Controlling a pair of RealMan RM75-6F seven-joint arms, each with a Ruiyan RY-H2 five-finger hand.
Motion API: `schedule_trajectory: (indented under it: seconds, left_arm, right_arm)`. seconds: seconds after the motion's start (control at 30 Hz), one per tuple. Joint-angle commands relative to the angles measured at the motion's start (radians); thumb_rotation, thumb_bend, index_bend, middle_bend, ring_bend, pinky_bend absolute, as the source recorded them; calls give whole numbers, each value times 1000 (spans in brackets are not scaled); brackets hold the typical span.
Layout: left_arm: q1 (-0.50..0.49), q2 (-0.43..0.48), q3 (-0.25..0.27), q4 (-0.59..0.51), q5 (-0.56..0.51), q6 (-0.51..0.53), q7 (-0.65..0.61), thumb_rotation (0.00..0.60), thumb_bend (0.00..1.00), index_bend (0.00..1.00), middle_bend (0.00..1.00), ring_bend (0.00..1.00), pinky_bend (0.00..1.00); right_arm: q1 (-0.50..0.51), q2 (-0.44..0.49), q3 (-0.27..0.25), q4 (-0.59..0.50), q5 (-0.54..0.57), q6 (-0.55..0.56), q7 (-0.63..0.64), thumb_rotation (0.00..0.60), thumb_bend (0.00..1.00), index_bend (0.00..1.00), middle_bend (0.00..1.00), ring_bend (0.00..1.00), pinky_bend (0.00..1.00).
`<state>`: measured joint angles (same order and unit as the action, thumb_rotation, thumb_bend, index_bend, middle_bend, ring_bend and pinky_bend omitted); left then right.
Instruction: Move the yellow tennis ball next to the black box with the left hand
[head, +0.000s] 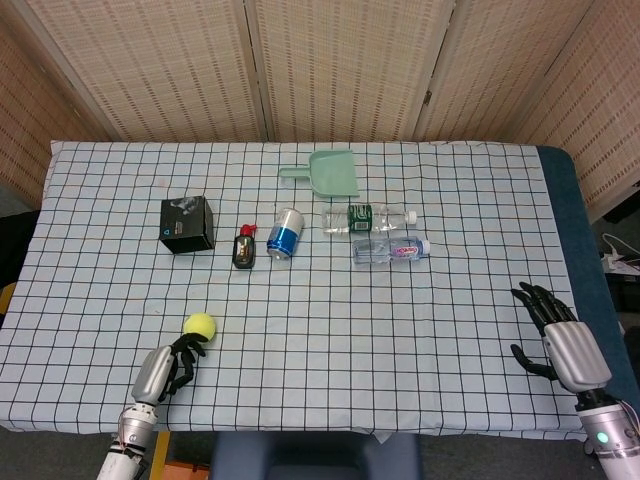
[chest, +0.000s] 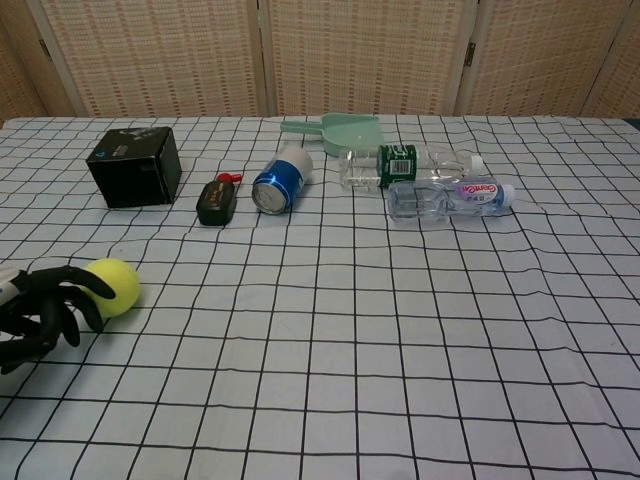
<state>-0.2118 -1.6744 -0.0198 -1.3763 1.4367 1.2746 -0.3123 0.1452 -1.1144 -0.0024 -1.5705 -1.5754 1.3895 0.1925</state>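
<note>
The yellow tennis ball (head: 200, 324) (chest: 112, 287) lies on the checked cloth near the front left edge. My left hand (head: 165, 370) (chest: 40, 312) sits just in front and left of it, fingers spread and curved, fingertips (chest: 92, 284) touching the ball's near left side without enclosing it. The black box (head: 188, 224) (chest: 135, 166) stands well beyond the ball, toward the back left. My right hand (head: 555, 335) hovers at the front right edge, fingers apart and holding nothing; it shows only in the head view.
A small black bottle with a red cap (head: 244, 248), a blue can on its side (head: 285, 233), two clear water bottles (head: 385, 232) and a green dustpan (head: 332, 172) lie in a row right of the box. Table edge (head: 300, 432) runs just below both hands.
</note>
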Motion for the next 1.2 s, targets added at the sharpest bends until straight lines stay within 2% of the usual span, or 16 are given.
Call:
schedule_trajectory:
  seconds: [0.03,0.53,1.2]
  left_arm:
    - [-9,-9,-8,15,-7,-12,11,600,867,335,440,476,799]
    - [-73,-53,-66,66,-25,-55,66,600,866,335,440,476,797]
    - [-137,-152,-107,196,-62,-82,178,600,865,335,440,476,783]
  right_arm:
    - [-1,1,0,-1,0,1,2,600,265,97,25,0,141]
    - [-1,3,3,-2,1,4,6,600,266,97,25,0,141]
    - [-2,8,3,-5,-3,8,12,600,266,97,25,0,141]
